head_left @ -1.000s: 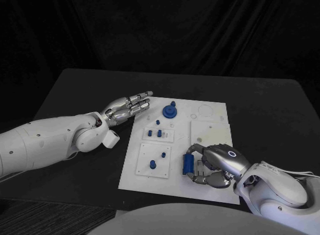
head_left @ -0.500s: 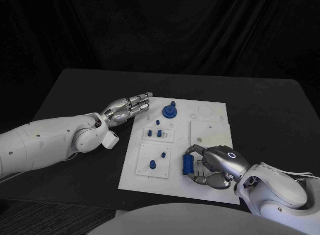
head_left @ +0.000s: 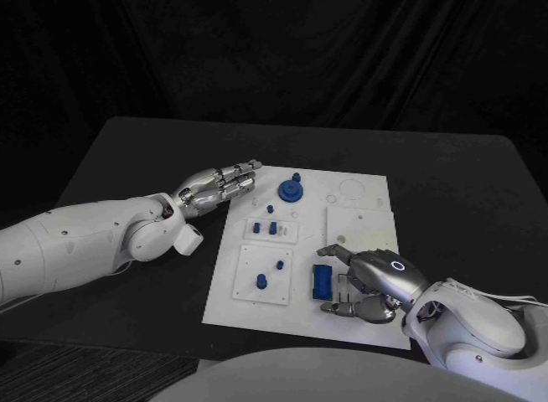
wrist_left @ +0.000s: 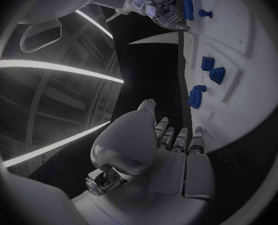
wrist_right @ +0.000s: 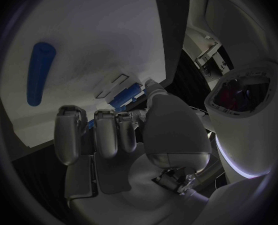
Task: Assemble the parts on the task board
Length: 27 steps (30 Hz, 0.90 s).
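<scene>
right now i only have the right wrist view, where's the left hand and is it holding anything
observer: The left hand is beside the board's far left corner, over the table, fingers straight, holding nothing.
operator: any part close to it
observer: Yes, a round blue part sits at the board's far end. It is the piece nearest that hand's fingertips, and the hand is not touching it.
</scene>
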### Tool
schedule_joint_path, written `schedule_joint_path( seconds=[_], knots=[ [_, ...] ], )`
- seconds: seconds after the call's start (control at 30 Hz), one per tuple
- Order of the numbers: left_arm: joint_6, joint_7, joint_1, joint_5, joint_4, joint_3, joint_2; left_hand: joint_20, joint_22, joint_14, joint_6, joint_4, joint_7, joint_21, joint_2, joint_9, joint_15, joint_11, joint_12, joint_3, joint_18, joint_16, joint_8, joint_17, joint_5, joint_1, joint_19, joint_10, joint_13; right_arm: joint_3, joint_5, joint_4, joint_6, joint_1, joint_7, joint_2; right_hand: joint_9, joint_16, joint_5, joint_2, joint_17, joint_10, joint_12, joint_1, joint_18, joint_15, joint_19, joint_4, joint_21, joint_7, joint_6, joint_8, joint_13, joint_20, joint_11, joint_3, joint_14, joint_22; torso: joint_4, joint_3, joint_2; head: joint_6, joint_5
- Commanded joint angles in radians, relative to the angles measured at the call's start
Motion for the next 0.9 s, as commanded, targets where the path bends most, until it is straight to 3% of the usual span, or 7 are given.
schedule_joint_path(
  seconds=[0.03, 0.2, 0.33, 0.43, 0.73, 0.83, 0.9],
  knots=[
    [0.011, 0.011, -0.002, 0.001, 0.002, 0.001, -0.001, 0.006, 0.0, 0.003, 0.008, 0.0, 0.0, -0.002, 0.005, 0.001, 0.006, 0.008, -0.007, 0.006, -0.005, -0.004, 0.004, -0.001, 0.003, -0.008, -0.003, -0.001, -0.001, 0.0, -0.007, 0.004, -0.018, -0.003, -0.026, -0.004, -0.004, -0.003, -0.035, -0.016, 0.058, 0.075, -0.007, -0.021, 0.009, 0.005, 0.045, 0.0, -0.006, -0.002, 0.011, 0.011, 0.212, 0.006, 0.006, -0.015, 0.066, 0.22, -0.0005, 0.0003, -0.001, 0.0, 0.003],
    [0.0, 0.02, -0.002, 0.001, 0.006, 0.001, -0.006, 0.005, -0.001, 0.003, 0.007, 0.0, 0.0, -0.002, 0.004, 0.001, 0.004, 0.008, -0.007, 0.006, -0.005, -0.004, 0.004, -0.001, 0.003, -0.008, -0.004, -0.001, -0.001, 0.0, -0.005, 0.031, -0.089, -0.002, -0.012, -0.033, 0.001, -0.002, -0.118, -0.038, 0.061, 0.076, -0.007, -0.108, 0.008, 0.002, 0.047, 0.002, -0.002, -0.005, 0.089, 0.09, 0.213, 0.004, 0.003, -0.041, 0.067, 0.221, 0.0004, 0.0001, -0.001, 0.0, 0.002],
    [-0.024, 0.039, -0.002, 0.001, 0.014, 0.001, -0.01, -0.004, -0.002, 0.003, -0.008, 0.003, -0.013, -0.003, -0.003, -0.002, -0.008, -0.001, -0.007, 0.001, -0.003, -0.004, 0.001, -0.001, 0.0, -0.016, -0.005, -0.001, -0.001, 0.0, 0.077, 0.065, -0.149, 0.032, 0.013, -0.079, 0.017, 0.001, -0.101, 0.066, 0.067, 0.083, -0.001, -0.172, 0.006, 0.005, 0.051, -0.003, 0.005, -0.002, 0.245, 0.165, 0.224, 0.005, 0.005, 0.011, 0.068, 0.224, 0.0055, -0.0008, -0.002, 0.0, -0.003],
    [-0.044, 0.058, -0.002, 0.001, 0.021, 0.001, -0.015, -0.016, -0.002, 0.003, -0.021, 0.011, -0.026, -0.003, -0.01, -0.004, -0.024, -0.01, -0.007, -0.008, 0.0, -0.004, -0.002, -0.001, -0.006, -0.025, -0.005, -0.001, -0.001, 0.0, 0.177, 0.082, -0.142, 0.081, 0.012, -0.111, 0.036, 0.001, -0.042, 0.09, 0.068, 0.088, 0.003, -0.162, 0.005, 0.006, 0.053, -0.006, 0.009, -0.006, 0.314, 0.209, 0.232, 0.006, 0.006, 0.024, 0.068, 0.225, 0.0022, -0.001, -0.001, 0.0, -0.001],
    [-0.138, 0.121, -0.002, 0.001, 0.047, 0.001, -0.022, -0.086, -0.002, 0.003, -0.137, 0.067, -0.095, -0.003, -0.021, -0.018, -0.095, -0.025, -0.007, -0.096, 0.002, -0.004, -0.024, -0.001, -0.17, -0.124, -0.005, -0.001, -0.001, 0.0, 0.516, 0.111, 0.086, 0.234, -0.094, -0.203, 0.079, 0.004, -0.049, 0.14, 0.071, 0.106, 0.017, -0.225, 0.003, 0.003, 0.058, -0.007, 0.019, -0.029, 0.455, 0.274, 0.263, 0.004, 0.002, 0.006, 0.069, 0.228, 0.009, -0.0026, 0.001, 0.0, -0.011],
    [-0.181, 0.155, -0.002, 0.001, 0.055, 0.001, -0.022, -0.117, -0.002, 0.003, -0.147, 0.066, -0.133, -0.003, -0.03, -0.019, -0.111, -0.039, -0.007, -0.122, -0.013, -0.004, -0.025, -0.001, -0.224, -0.155, -0.005, -0.001, -0.001, 0.0, 0.575, 0.105, 0.18, 0.256, -0.149, -0.215, 0.081, -0.002, 0.014, 0.149, 0.057, 0.106, 0.017, -0.196, 0.004, -0.001, 0.055, -0.01, 0.013, -0.034, 0.494, 0.244, 0.263, 0.0, -0.002, 0.01, 0.067, 0.226, 0.008, -0.0029, 0.001, 0.0, -0.011],
    [-0.218, 0.185, -0.002, 0.001, 0.061, 0.001, -0.021, -0.144, -0.002, 0.003, -0.157, 0.066, -0.183, -0.003, -0.047, -0.02, -0.133, -0.085, -0.007, -0.141, -0.02, -0.004, -0.026, -0.001, -0.278, -0.177, -0.005, -0.001, -0.001, 0.0, 0.607, 0.089, 0.264, 0.268, -0.2, -0.216, 0.083, -0.005, 0.102, 0.149, 0.049, 0.106, 0.017, -0.156, 0.006, -0.005, 0.053, -0.017, 0.007, -0.037, 0.521, 0.215, 0.262, -0.004, -0.006, 0.019, 0.065, 0.224, 0.0057, -0.0027, 0.001, 0.0, -0.011]
  ],
)
